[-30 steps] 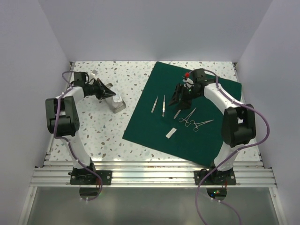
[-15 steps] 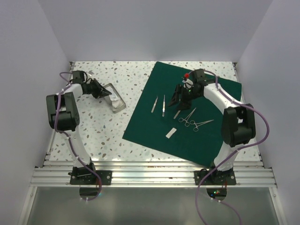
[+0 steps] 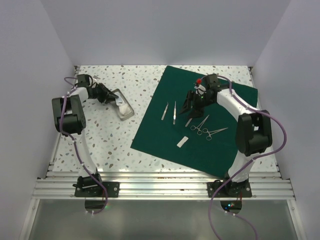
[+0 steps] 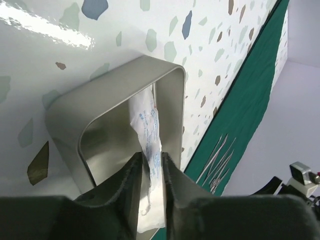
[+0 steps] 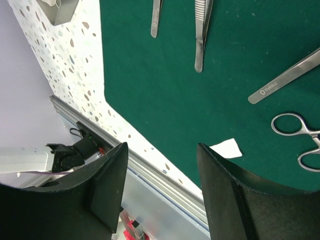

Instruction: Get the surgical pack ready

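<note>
Left jaws open to release a crinkly white packet (image 4: pixel 148 127); right jaws gape above the green drape (image 3: pixel 165 135).

- Left arm (image 3: pixel 67 112): white shells on the links, with bulky black housings at the joints.
- Right arm (image 3: pixel 252 132): the same white links and black joint housings, with a small red part (image 3: pixel 199 80) at the wrist.
- Cables: a purple cable (image 3: pixel 64 135) runs along the left arm, and a second purple cable (image 3: pixel 283 140) hangs in a wide loop beside the right arm.
- Bases (image 3: pixel 97 189): flat black plates on a ribbed aluminium rail (image 3: pixel 160 187).
- Left hand (image 3: pixel 113 99): black, with two fingers (image 4: pixel 131 195) that are matte, dark and round-edged.
- Right hand (image 3: pixel 190 107): black, with fingers (image 5: pixel 107 185) that are broad, matte, tapering plates.
</note>
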Controlling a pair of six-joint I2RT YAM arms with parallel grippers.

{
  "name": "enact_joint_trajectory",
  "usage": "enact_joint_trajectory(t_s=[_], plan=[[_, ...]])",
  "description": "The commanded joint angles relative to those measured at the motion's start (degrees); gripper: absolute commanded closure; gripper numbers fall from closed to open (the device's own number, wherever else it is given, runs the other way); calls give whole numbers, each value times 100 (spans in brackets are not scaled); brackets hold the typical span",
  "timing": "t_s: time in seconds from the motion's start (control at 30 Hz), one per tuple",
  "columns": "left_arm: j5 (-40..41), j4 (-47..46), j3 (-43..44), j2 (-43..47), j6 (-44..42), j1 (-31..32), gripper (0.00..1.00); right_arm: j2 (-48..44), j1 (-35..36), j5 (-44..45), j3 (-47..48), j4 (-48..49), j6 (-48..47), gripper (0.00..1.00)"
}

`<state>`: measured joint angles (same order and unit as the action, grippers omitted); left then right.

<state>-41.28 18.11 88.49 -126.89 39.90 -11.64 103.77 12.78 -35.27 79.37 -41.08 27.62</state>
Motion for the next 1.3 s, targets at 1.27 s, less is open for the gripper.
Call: enact_joint_trajectory(t_s=[1.27], plan=[[1096, 1072, -1976, 3373, -1450, 1638, 41, -463, 524, 1171, -2647, 1858, 1519, 53]])
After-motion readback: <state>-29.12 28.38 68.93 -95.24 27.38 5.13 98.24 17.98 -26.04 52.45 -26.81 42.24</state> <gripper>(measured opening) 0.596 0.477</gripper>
